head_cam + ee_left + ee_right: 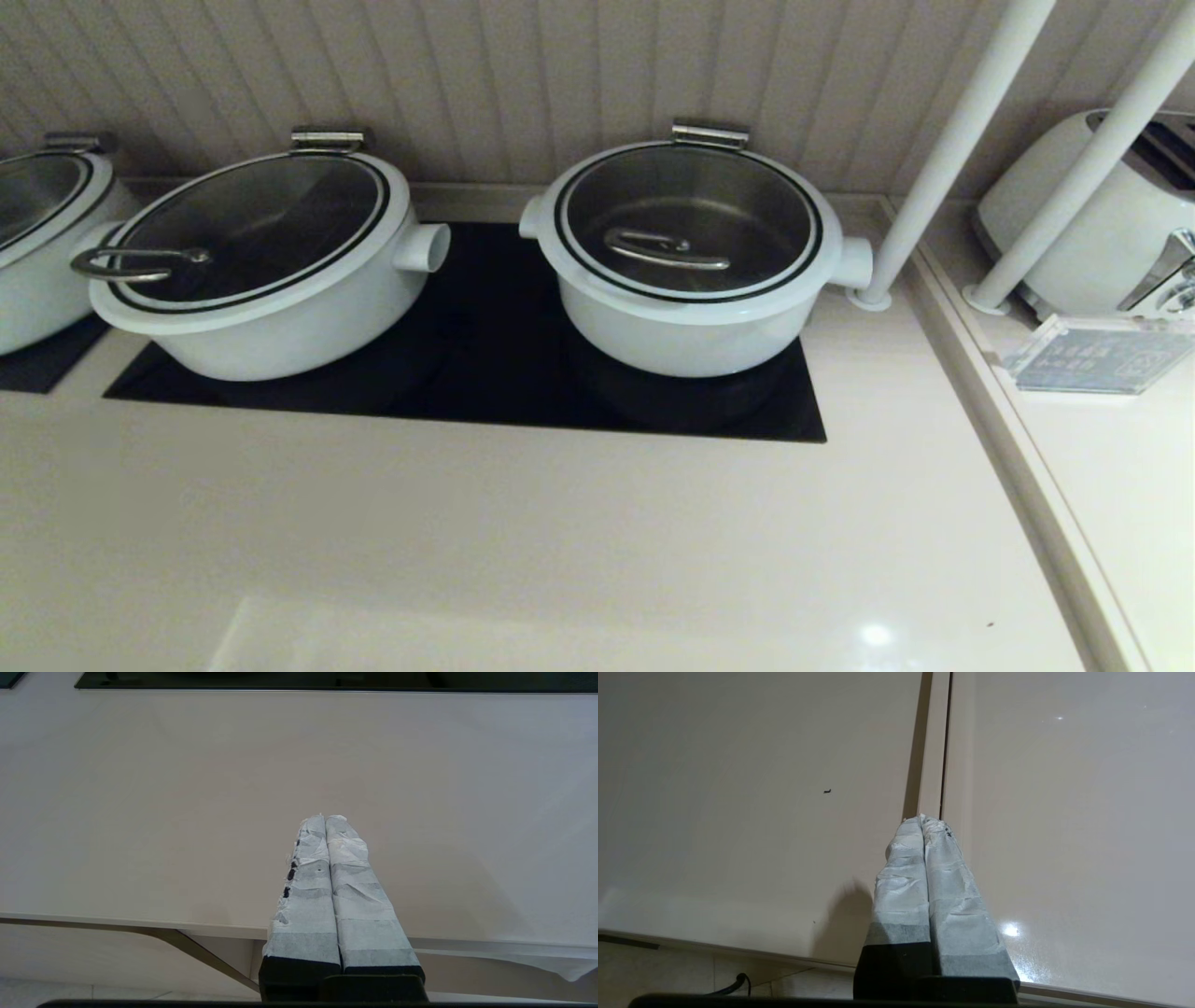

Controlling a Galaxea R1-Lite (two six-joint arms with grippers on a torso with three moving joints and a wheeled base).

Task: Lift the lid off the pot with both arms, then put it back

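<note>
The deep white pot (686,331) stands on the right of the black cooktop (485,373) in the head view, a stubby handle (851,263) on its side. The glass lid (689,219) with white rim and black ring sits on it, its bent steel bar handle (661,248) at the centre. Neither arm shows in the head view. My left gripper (325,817) is shut and empty over the bare counter near its front edge. My right gripper (922,818) is shut and empty over the counter, by a seam between two surfaces.
A wider, shallower white pot (271,271) with a loop-handled lid stands on the left of the cooktop; another (37,233) is at the far left. Two white poles (943,159) rise right of the deep pot. A white toaster (1102,215) and a clear sign (1092,355) sit beyond.
</note>
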